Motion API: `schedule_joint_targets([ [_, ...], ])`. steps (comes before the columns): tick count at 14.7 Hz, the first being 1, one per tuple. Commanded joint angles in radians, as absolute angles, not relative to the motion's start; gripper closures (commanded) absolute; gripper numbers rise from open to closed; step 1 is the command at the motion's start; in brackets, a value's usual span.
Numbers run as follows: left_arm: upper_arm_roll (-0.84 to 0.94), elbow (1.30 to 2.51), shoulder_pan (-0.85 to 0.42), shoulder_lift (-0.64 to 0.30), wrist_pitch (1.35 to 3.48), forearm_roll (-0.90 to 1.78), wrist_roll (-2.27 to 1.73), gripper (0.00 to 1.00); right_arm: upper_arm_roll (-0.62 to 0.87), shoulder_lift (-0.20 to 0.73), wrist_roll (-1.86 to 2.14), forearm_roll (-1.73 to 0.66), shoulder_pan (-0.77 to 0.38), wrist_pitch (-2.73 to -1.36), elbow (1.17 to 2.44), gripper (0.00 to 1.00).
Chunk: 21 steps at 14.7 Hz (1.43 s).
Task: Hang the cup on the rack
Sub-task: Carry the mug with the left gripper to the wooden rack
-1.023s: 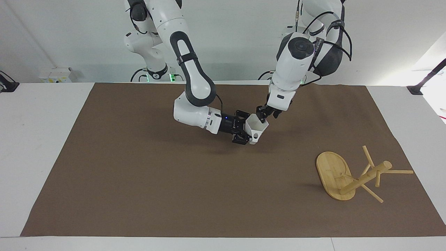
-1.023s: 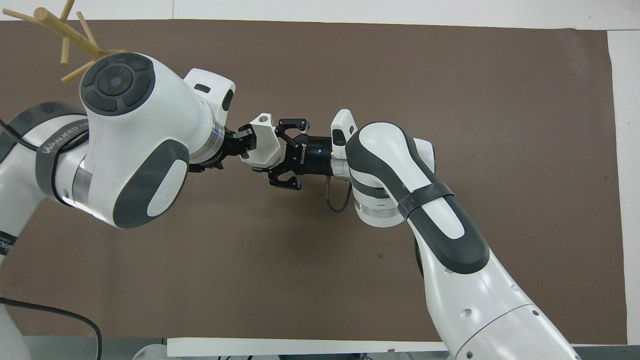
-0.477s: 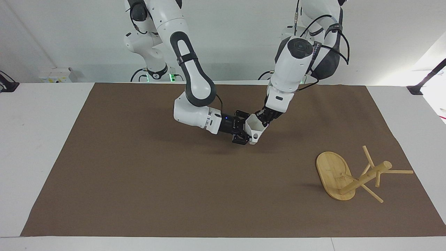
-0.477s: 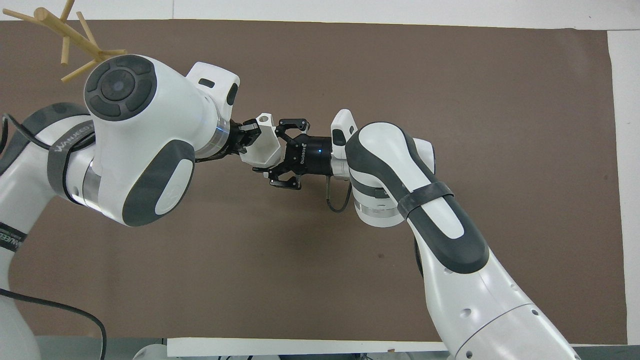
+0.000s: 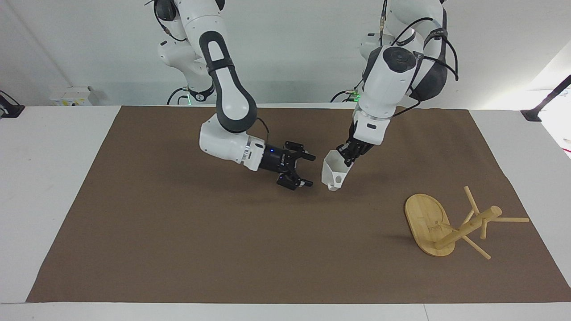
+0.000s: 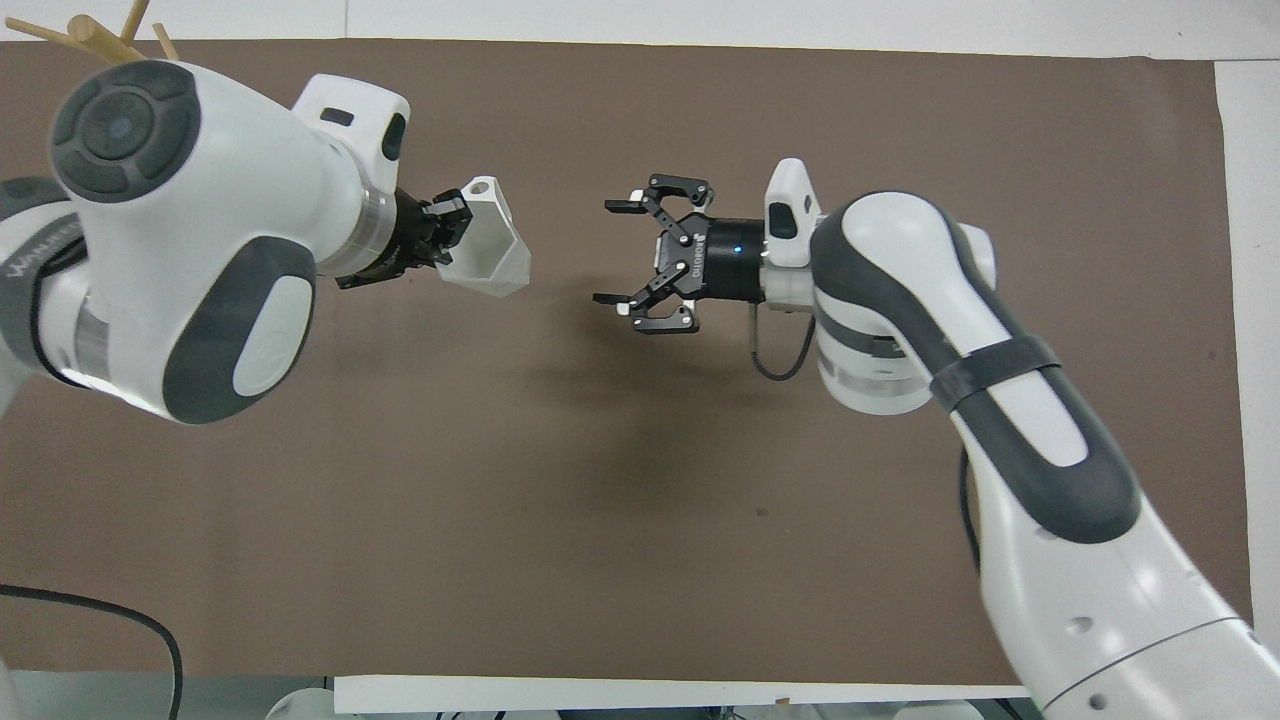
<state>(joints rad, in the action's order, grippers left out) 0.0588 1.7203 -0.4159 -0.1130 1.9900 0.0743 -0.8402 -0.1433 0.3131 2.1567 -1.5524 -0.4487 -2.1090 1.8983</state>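
The white faceted cup (image 5: 333, 174) hangs tilted in the air over the middle of the brown mat, its handle hole showing; it also shows in the overhead view (image 6: 490, 245). My left gripper (image 5: 346, 158) is shut on the cup's rim, seen too in the overhead view (image 6: 446, 226). My right gripper (image 5: 308, 170) is open and empty, a short gap from the cup, its fingers spread in the overhead view (image 6: 610, 252). The bamboo rack (image 5: 464, 228) stands upright toward the left arm's end of the table; only its peg tips (image 6: 98, 33) show in the overhead view.
A brown mat (image 5: 178, 223) covers most of the white table (image 5: 53, 178). The rack's oval base (image 5: 426, 220) lies flat, and its pegs (image 5: 511, 219) point out around its post.
My right gripper has opened, let go of the cup and drawn back toward its own end. My left gripper has moved the cup only a little.
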Motion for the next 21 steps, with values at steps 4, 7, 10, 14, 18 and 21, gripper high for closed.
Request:
schedule_joint_targets([
  [4, 0.06, 1.709, -0.272, -0.026, 1.878, 0.069, -0.662, 1.0, -0.138, 0.236, 2.077, -1.033, -0.062, -1.85, 1.853, 0.0],
  [7, 0.06, 1.709, -0.21, -0.021, 1.861, 0.066, -0.565, 1.0, -0.137, 0.184, 1.831, -0.797, 0.053, -1.76, 1.79, 0.0],
  [10, 0.06, 1.712, -0.201, -0.023, 1.87, 0.066, -0.554, 1.0, -0.14, 0.143, 1.61, -0.678, 0.072, -1.773, 1.76, 0.0],
  [14, 0.06, 1.715, -0.178, -0.023, 1.884, 0.066, -0.534, 1.0, -0.126, 0.092, 1.297, -0.34, 0.054, -1.715, 1.626, 0.0],
  [18, 0.06, 1.715, -0.176, -0.026, 1.905, 0.066, -0.513, 1.0, -0.123, 0.089, 0.899, -0.135, 0.017, -1.467, 1.432, 0.0],
  [21, 0.061, 1.724, -0.164, -0.037, 1.988, 0.069, -0.512, 1.0, -0.123, 0.089, 0.643, -0.04, 0.017, -1.32, 1.365, 0.0],
])
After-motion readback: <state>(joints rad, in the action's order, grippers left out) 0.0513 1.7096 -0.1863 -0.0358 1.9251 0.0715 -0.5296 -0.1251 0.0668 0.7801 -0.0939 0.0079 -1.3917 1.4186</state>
